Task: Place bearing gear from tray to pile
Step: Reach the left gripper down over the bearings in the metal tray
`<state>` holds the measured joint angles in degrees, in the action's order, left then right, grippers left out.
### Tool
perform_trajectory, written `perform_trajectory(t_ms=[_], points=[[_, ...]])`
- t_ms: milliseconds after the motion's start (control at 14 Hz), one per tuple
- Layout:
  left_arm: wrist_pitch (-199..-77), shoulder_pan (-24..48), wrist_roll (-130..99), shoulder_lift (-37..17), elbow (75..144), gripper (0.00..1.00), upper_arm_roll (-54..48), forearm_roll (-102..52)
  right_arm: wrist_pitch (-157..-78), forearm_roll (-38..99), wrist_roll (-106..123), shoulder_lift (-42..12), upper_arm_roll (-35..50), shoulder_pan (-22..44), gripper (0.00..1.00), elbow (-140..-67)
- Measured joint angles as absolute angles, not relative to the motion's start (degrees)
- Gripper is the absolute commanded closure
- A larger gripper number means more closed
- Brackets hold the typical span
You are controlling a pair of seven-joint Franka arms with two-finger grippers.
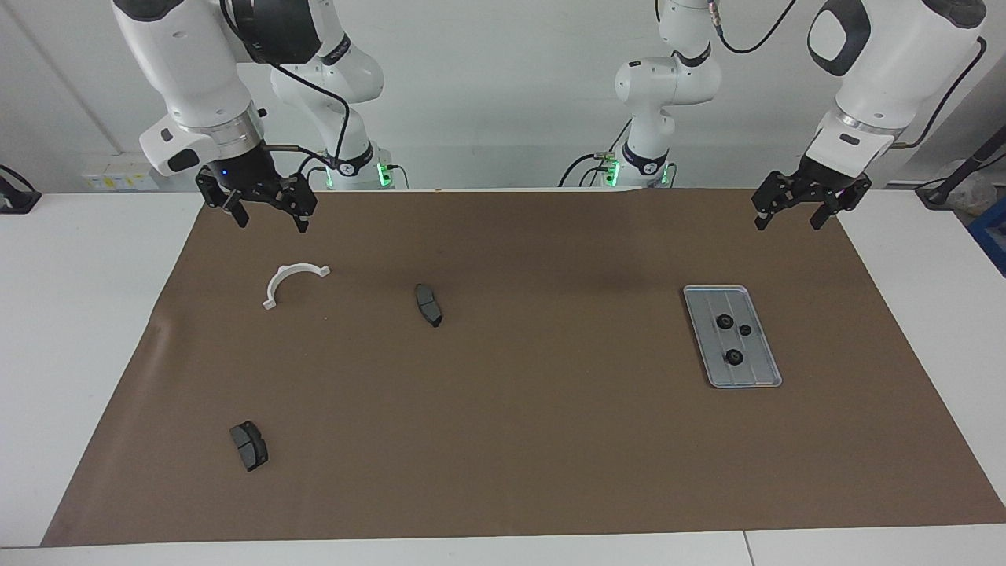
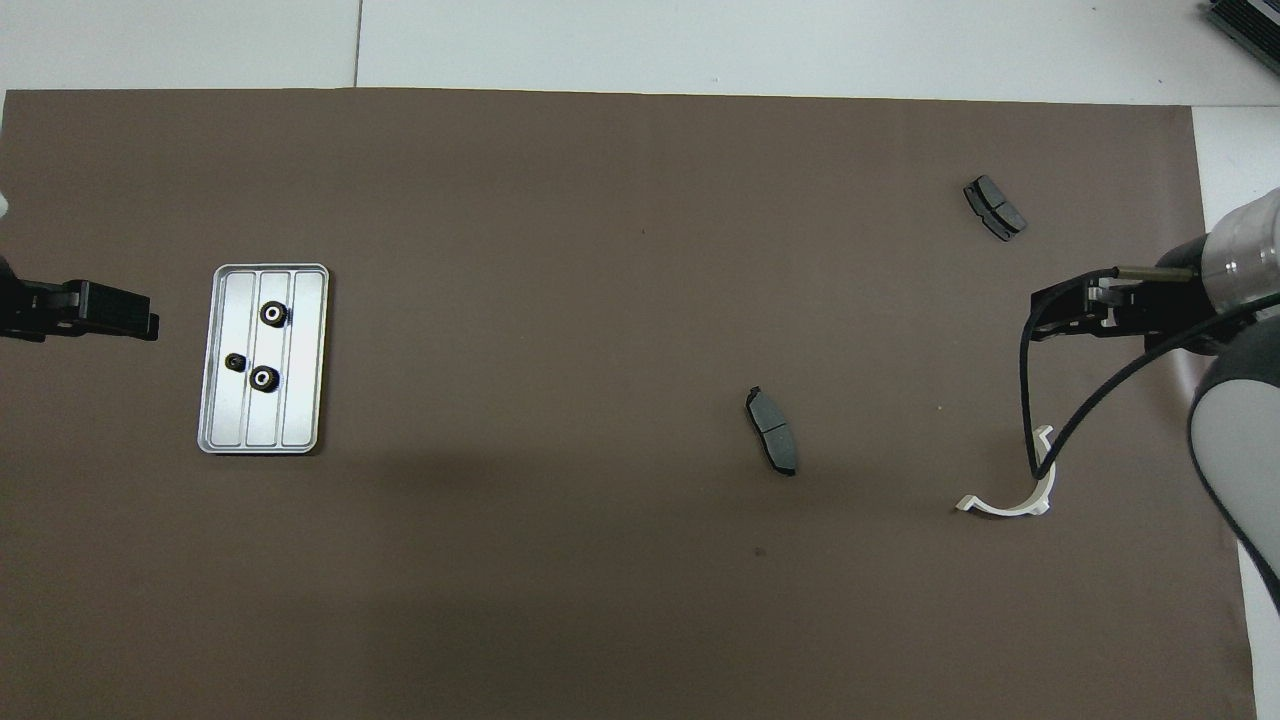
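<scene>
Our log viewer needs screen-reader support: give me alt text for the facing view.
Three black gears lie on a silver tray on a brown mat. The left gripper and right gripper hang open above the mat's robot-side corners.

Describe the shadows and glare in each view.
Facing view: soft, even light, a faint dark band on the brown mat near the tray. Overhead view: a broad darker band across the mat's nearer half; no glare on the tray in either view.
</scene>
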<state>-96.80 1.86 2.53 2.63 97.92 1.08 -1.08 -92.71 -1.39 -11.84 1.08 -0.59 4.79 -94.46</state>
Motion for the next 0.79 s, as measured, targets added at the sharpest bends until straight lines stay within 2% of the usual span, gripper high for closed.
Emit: perform_trajectory(t_ms=[215,573,788], points=[[-101.31,1.91,2.53,0.46,99.62,0.00,0.89,-3.13,-92.71,-1.38,-11.84,1.08,-0.59,4.79,0.00,-94.47],[-112.32,1.82,2.53,-9.36,100.28,0.00,1.12,-3.98,-92.71,-1.38,-11.84,1.08,-0.59,4.79,0.00,-94.48],[-115.91,1.33,2.52,-13.23,101.13,0.00,1.33,-4.00,-92.71,-1.38,-11.84,1.08,-0.59,4.79,0.00,-94.48]])
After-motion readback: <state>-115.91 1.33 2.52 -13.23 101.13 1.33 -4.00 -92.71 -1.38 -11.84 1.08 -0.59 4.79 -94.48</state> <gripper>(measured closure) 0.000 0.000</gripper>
